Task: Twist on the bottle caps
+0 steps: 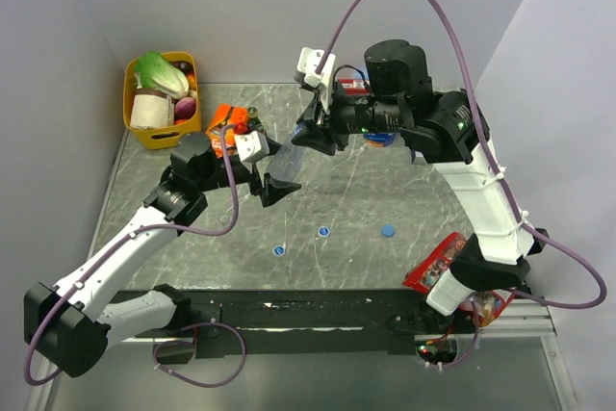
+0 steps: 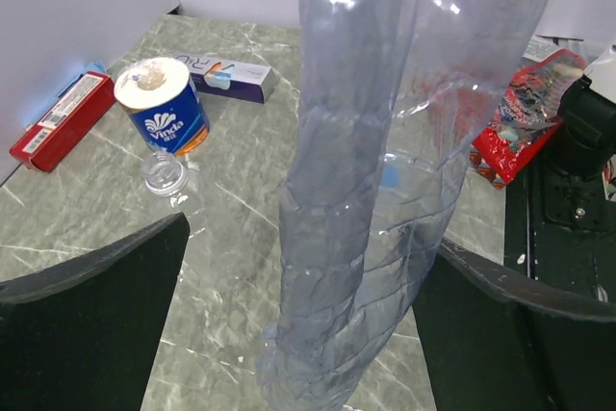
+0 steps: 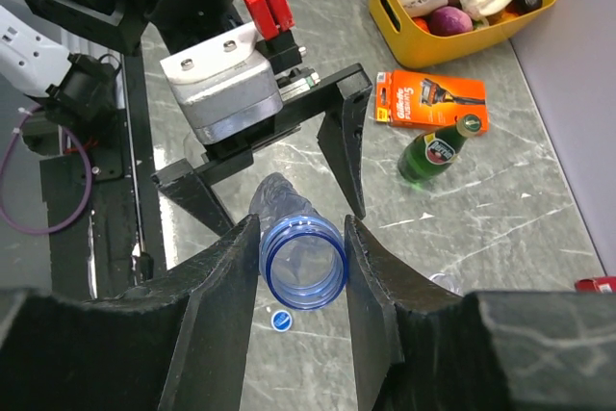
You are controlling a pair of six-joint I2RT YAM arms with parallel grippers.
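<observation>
A clear plastic bottle (image 1: 287,166) is held in the air between my two grippers, uncapped, its blue-ringed mouth (image 3: 332,259) open toward the right wrist camera. My right gripper (image 3: 302,238) is shut on its neck (image 1: 310,137). My left gripper (image 2: 308,238) is open, its fingers (image 2: 96,305) standing wide on either side of the bottle's lower body (image 2: 356,190); it also shows in the top view (image 1: 272,187). Three blue caps lie on the table: left (image 1: 278,249), middle (image 1: 324,232), right (image 1: 387,231). One cap (image 3: 281,321) shows below the bottle mouth.
A yellow basket (image 1: 159,108) of food stands at the back left, with an orange box (image 1: 223,127) and a green glass bottle (image 3: 433,151) beside it. A blue-and-white paper roll (image 2: 162,103), a red box (image 2: 60,120) and a small clear round thing (image 2: 164,172) lie at the back. A red packet (image 1: 438,262) lies near right.
</observation>
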